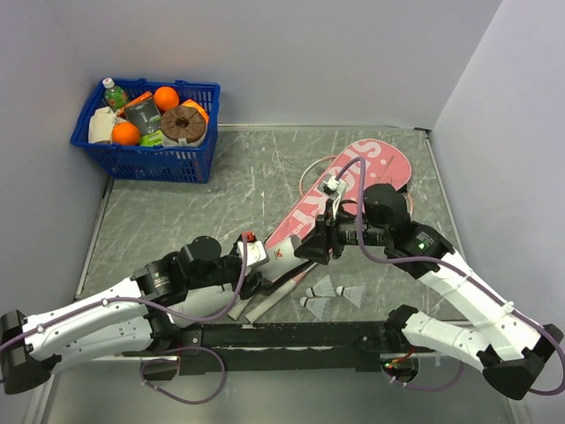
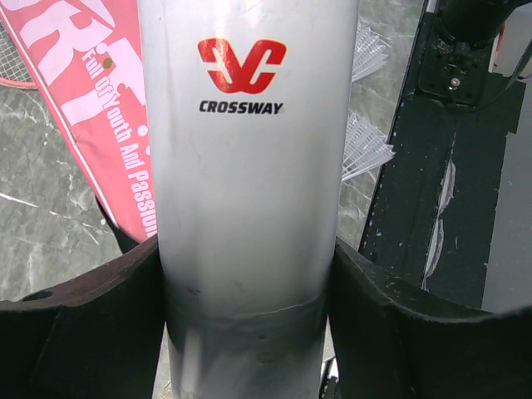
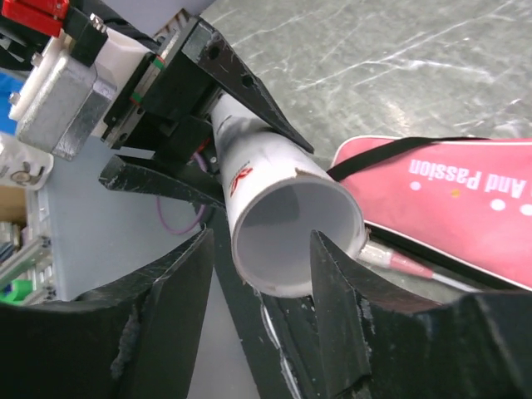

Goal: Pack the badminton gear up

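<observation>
Near the front of the counter point(image 1: 177, 212), the left tool point(image 2: 249, 283) clamps the tube point(image 2: 249, 166) by its barrel, the right tool point(image 3: 262, 249) straddles its open mouth, grip unclear; it looks light, slick, crushable, so hold the barrel.

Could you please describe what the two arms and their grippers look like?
The left arm and right arm are white with round black joints, and purple cables loop alongside them. The left gripper and right gripper each have two black wedge-shaped fingers. The left one carries a red part.
</observation>
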`<state>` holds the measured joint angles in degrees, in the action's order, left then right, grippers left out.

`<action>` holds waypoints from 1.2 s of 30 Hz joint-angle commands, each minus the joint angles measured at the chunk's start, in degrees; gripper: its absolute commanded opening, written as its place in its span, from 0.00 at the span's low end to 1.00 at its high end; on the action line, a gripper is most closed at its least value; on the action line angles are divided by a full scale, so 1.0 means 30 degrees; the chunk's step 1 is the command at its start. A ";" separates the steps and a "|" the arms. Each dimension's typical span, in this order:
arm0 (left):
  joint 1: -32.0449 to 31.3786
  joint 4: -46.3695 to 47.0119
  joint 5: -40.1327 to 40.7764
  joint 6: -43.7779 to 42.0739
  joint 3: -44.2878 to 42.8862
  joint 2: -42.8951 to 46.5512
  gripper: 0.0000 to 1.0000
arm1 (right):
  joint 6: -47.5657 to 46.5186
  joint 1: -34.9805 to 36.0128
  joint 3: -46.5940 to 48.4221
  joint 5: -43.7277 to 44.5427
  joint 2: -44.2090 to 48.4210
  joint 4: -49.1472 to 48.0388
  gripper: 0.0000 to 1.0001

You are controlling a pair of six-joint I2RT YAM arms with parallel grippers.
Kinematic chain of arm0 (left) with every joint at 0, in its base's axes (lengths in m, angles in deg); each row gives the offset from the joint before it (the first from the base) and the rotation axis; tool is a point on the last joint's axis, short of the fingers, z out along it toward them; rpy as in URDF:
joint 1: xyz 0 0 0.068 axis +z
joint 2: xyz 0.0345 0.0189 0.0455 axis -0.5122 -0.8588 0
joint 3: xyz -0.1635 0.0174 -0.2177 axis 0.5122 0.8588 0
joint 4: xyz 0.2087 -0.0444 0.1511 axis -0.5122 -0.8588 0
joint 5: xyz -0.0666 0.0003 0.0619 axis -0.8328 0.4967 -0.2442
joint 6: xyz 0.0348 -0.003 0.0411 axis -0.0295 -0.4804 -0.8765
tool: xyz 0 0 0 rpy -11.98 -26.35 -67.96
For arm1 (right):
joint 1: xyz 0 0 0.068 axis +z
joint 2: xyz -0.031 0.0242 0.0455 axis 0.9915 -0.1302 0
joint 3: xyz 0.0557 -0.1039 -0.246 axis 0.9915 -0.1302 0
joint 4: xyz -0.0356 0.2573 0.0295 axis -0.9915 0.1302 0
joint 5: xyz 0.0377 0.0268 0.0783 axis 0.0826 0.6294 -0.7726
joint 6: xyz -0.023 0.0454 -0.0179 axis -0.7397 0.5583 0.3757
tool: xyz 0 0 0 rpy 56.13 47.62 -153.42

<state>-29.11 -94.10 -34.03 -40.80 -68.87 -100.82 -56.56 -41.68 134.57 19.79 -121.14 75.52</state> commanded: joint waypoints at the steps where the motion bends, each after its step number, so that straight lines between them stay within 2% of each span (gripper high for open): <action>1: -0.0358 0.1227 0.0090 0.0055 0.0020 0.0443 0.01 | 0.0453 -0.0049 -0.0111 -0.1314 -0.0081 -0.1658 0.54; 3: -0.0446 0.1284 0.0179 0.0026 0.0078 0.0560 0.01 | 0.0628 -0.0019 -0.0200 -0.1462 -0.0198 -0.1805 0.53; 7: -0.0534 0.1255 0.0412 0.0026 0.0108 0.0649 0.01 | 0.0922 -0.0019 -0.0375 -0.2133 -0.0403 -0.2243 0.42; 12: -0.0622 0.1313 0.0910 0.0026 0.0167 0.0941 0.01 | 0.0981 -0.0019 -0.0464 -0.2604 -0.0637 -0.2274 0.41; 15: -0.0651 0.1343 0.0999 0.0026 0.0225 0.1088 0.01 | 0.1039 -0.0020 -0.0522 -0.2839 -0.0638 -0.2420 0.30; 16: -0.0680 0.1343 0.1028 0.0026 0.0225 0.1059 0.01 | 0.1068 -0.0019 -0.0522 -0.2839 -0.0638 -0.2421 0.23; 21: -0.0652 0.1285 0.0941 0.0055 0.0167 0.0855 0.01 | 0.1098 -0.0020 -0.0581 -0.2898 -0.0463 -0.2450 0.01; 28: -0.0681 0.1518 0.0853 0.0172 0.0195 0.1409 0.01 | 0.1245 -0.0370 -0.0728 -0.3481 0.0445 -0.2451 0.00; 36: -0.0856 0.1694 0.0297 0.0260 0.0225 0.1703 0.01 | 0.1069 -0.2067 -0.1019 -0.5094 0.1733 -0.2567 0.00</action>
<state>-31.53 -90.84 -31.85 -40.65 -67.87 -97.63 -52.05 -44.65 132.40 8.42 -119.58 69.96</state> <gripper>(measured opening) 0.689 0.008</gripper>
